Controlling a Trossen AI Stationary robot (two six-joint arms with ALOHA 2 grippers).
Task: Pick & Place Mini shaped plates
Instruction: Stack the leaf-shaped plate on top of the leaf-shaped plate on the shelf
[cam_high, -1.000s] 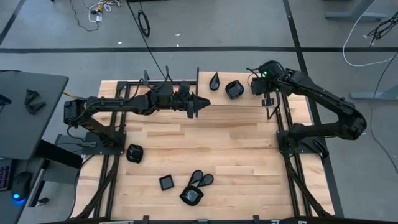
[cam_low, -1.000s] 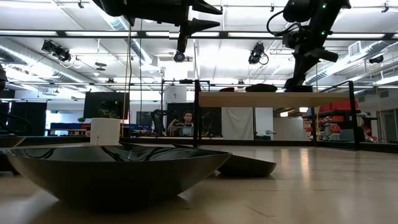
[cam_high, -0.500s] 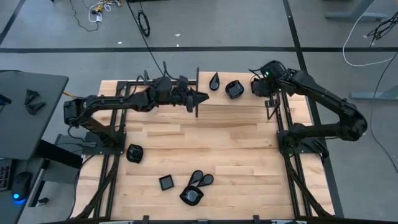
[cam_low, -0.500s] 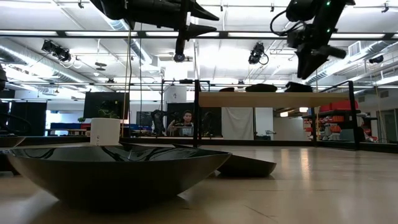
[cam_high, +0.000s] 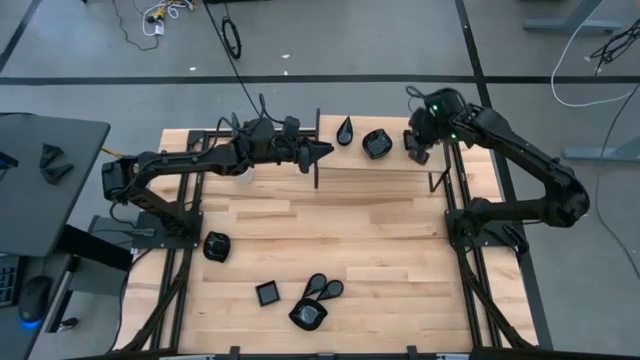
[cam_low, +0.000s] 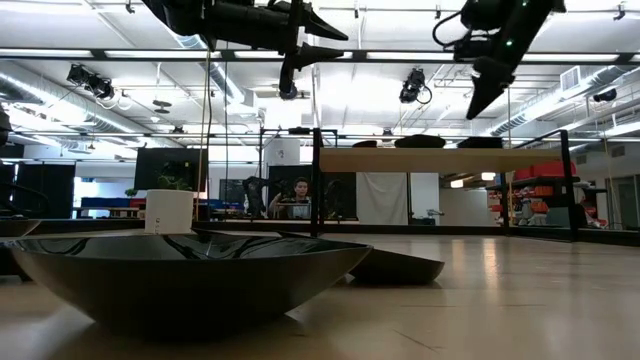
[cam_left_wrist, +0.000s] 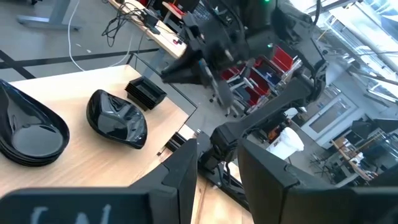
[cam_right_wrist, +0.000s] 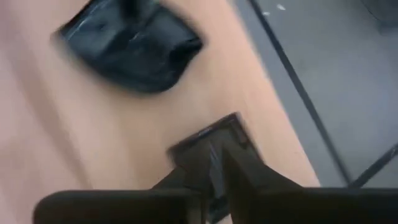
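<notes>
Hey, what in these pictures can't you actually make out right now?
- Right wrist view: blur smears the square plate and the rounded plate; whether the right gripper holds anything is unclear.
- Low view: the big near plate blocks most of the table behind it.
- High view: the left gripper hides the wood beneath it.

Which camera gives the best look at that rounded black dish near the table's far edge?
The left wrist view: the rounded black dish is sharp and close there. The high view shows it small; the right wrist view shows a blurred dish, maybe the same; the low view does not show it clearly.
</notes>
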